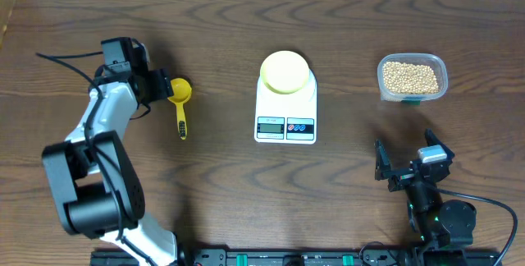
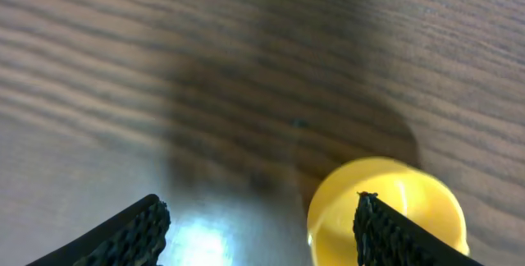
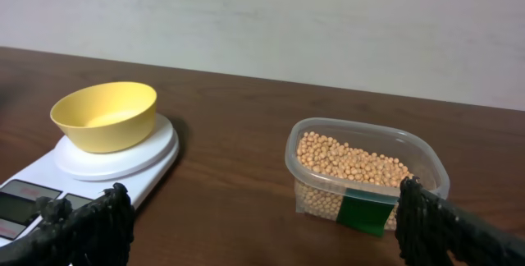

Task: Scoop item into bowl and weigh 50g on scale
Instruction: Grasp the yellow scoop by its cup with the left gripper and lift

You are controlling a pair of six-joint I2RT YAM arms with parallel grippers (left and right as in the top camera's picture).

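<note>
Tan beans (image 1: 410, 76) fill a clear plastic tub (image 1: 440, 75) at the far right; they also show in the right wrist view (image 3: 353, 161). The pale yellow-green bowl (image 1: 285, 71) stands empty on the white scale (image 1: 285, 118), seen too in the right wrist view (image 3: 105, 116) on the scale (image 3: 115, 163). A yellow scoop (image 1: 180, 95) lies left of the scale. My left gripper (image 2: 261, 217) is open, low over the table, its right finger over the scoop's cup (image 2: 402, 208). My right gripper (image 3: 262, 221) is open and empty, near the front right (image 1: 404, 161).
The tub (image 3: 369, 167) carries a green label on its near side. The scale's display and buttons (image 1: 285, 126) face the front edge. A pale wall runs behind the table (image 3: 246, 94).
</note>
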